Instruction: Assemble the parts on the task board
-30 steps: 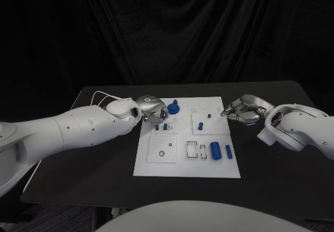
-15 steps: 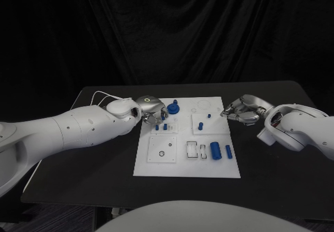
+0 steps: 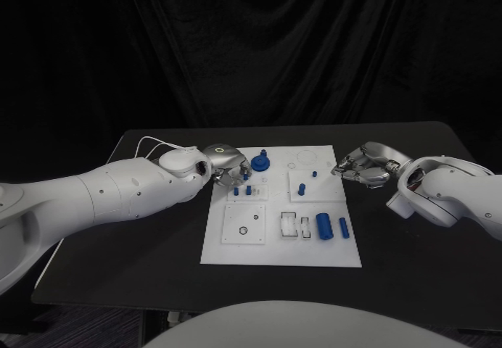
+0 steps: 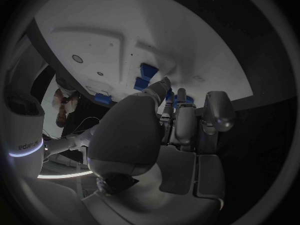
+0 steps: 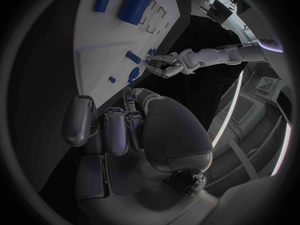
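Note:
The white task board (image 3: 243,246) lies mid-table. My left hand (image 3: 223,162) hovers over its far left corner, beside a blue round knob (image 3: 260,161). Its thumb and fingers are opening round a small blue peg (image 3: 246,175), which peeks out between them in the left wrist view (image 4: 170,96). The right wrist view also shows that hand (image 5: 165,65) at the peg. My right hand (image 3: 365,166) rests at the board's far right edge, fingers curled in with nothing in them (image 5: 137,130). Two short pegs (image 3: 243,191) and another peg (image 3: 301,189) stand in the board.
A thick blue cylinder (image 3: 324,226) and a slim blue rod (image 3: 343,228) lie on the board's near right part, beside white rectangular slots (image 3: 295,224). A square plate with holes (image 3: 244,222) sits near left. Black table (image 3: 136,254) surrounds the board.
My left hand has shifted slightly left, away from the blue knob, with the small peg still at its fingertips. The right hand has not moved.

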{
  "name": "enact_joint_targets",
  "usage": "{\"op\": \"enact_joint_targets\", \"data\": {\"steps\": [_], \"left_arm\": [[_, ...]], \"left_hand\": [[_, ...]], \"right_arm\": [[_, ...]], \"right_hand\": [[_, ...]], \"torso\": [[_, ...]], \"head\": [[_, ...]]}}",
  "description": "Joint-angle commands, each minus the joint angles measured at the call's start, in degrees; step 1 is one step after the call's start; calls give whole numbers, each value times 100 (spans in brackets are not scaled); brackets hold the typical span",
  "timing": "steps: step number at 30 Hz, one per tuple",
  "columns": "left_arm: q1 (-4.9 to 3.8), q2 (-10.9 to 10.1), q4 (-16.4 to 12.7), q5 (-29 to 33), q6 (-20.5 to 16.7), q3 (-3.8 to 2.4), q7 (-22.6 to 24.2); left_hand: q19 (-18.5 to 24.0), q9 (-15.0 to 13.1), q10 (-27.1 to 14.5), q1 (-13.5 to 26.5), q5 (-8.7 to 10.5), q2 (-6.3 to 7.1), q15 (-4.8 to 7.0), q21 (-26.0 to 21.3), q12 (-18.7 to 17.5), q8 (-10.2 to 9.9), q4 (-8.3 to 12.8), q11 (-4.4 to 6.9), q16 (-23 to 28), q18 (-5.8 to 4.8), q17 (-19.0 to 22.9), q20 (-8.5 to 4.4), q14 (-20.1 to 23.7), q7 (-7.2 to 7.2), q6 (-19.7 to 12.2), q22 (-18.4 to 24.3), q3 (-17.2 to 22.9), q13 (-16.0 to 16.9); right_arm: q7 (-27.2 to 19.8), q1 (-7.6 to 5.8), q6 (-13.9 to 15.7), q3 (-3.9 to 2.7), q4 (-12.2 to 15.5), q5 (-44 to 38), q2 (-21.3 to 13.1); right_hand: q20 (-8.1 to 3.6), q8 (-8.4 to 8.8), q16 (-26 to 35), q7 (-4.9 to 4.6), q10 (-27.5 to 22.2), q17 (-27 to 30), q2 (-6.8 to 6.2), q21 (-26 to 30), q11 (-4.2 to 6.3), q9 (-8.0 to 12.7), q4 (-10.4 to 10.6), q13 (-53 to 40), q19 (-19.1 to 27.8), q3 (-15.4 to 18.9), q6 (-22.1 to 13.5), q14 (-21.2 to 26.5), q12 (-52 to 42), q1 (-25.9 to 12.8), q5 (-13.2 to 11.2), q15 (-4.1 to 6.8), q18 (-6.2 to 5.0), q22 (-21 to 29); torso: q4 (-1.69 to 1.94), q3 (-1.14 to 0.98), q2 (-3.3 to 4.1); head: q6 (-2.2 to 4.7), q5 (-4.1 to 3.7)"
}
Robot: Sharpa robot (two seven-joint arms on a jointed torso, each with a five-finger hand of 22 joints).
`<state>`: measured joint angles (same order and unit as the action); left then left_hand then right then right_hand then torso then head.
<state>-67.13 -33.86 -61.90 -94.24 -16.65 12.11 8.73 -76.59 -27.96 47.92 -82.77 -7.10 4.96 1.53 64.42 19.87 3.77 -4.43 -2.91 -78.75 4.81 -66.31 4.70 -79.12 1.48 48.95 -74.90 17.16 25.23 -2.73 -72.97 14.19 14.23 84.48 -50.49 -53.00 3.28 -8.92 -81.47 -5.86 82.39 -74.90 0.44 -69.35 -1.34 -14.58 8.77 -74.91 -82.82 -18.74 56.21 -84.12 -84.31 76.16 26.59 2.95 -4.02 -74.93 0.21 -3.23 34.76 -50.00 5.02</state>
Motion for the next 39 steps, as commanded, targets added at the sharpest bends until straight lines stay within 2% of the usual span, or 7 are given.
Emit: {"op": "enact_joint_targets", "data": {"steps": [1,15,22,25,32,35,39], "left_arm": [[11,-18,20,-21,-86,-2,-30],[12,-667,-190,234,-2077,-2,-576],[11,-1398,-1054,1096,-2792,-1,164],[10,-1804,-1681,1609,-2896,0,650],[9,-2363,-2525,3982,-2357,0,2181],[9,-2511,-2772,5337,-1604,0,2894],[10,-2559,-2959,6926,-454,1,3588]], "left_hand": [[48,11,-23,17,18,-1,-4,-34,-28,-26,-15,3,25,58,3,4,36,-2,-65,-777,-8,-4],[23,171,23,101,35,177,-7,-166,43,-31,-62,-28,124,83,191,14,55,-17,-518,-747,-128,45],[839,336,-260,22,-295,162,-154,-1805,121,0,-124,-240,1138,323,1637,123,934,185,-642,-268,-172,73],[1727,412,-500,222,-345,188,-312,-3353,214,29,-290,-296,2552,505,3035,264,2436,126,-543,209,-295,72],[3160,642,-1490,86,-619,-32,-938,-4743,655,11,-453,-505,4448,301,4086,644,3818,316,-379,697,-459,77],[3889,703,-1805,-9,-724,-144,-1085,-5301,737,-3,-432,-437,4849,162,4373,708,4385,433,-441,973,-496,27],[5374,816,-2698,-142,-1179,-596,-1089,-6107,774,11,-516,-717,5749,115,5003,652,5747,392,-675,1830,-539,-230]], "right_arm": [[82,16,-38,-3,2,-19,-5],[89,11,-5,-4,46,-19,-108],[54,-193,158,-5,148,-165,-221],[50,-343,227,-5,192,-374,-223],[192,-587,237,-5,207,-994,-48],[317,-654,148,-5,170,-1450,79],[529,-688,-127,-6,76,-2267,233]], "right_hand": [[0,-6,32,-13,-45,-120,27,39,9,-8,-19,-463,36,-3,-25,-212,21,-43,35,-16,-78,-451],[1,-13,55,-13,-80,-85,-5,83,8,-13,-35,-420,51,5,-18,-201,45,-52,29,-18,-87,-432],[5,-37,153,-12,-222,57,-117,256,7,-32,-163,-271,122,-9,8,-136,145,11,23,-22,-119,-358],[18,-60,298,-21,-580,256,-230,498,-3,-53,-290,123,227,-23,32,-39,423,73,-19,-35,-162,-254],[46,-160,482,-33,-2002,506,-412,974,-33,-137,-544,1566,447,-176,156,139,1598,248,46,-67,-242,-58],[82,-242,636,-83,-3512,718,-566,1340,-98,-254,-737,2883,647,-455,193,323,2815,382,34,-121,-301,77],[207,-282,802,-206,-4128,981,-686,1830,-260,-449,-876,3219,1009,-728,1,656,3301,338,-32,-265,-370,198]], "torso": [[5,2,1],[-1,2,-1],[-3,15,-3],[2,22,-1],[36,47,-1],[80,70,10],[119,121,35]], "head": [[0,1],[0,-37],[0,96],[0,72],[0,73],[0,43],[0,72]]}}
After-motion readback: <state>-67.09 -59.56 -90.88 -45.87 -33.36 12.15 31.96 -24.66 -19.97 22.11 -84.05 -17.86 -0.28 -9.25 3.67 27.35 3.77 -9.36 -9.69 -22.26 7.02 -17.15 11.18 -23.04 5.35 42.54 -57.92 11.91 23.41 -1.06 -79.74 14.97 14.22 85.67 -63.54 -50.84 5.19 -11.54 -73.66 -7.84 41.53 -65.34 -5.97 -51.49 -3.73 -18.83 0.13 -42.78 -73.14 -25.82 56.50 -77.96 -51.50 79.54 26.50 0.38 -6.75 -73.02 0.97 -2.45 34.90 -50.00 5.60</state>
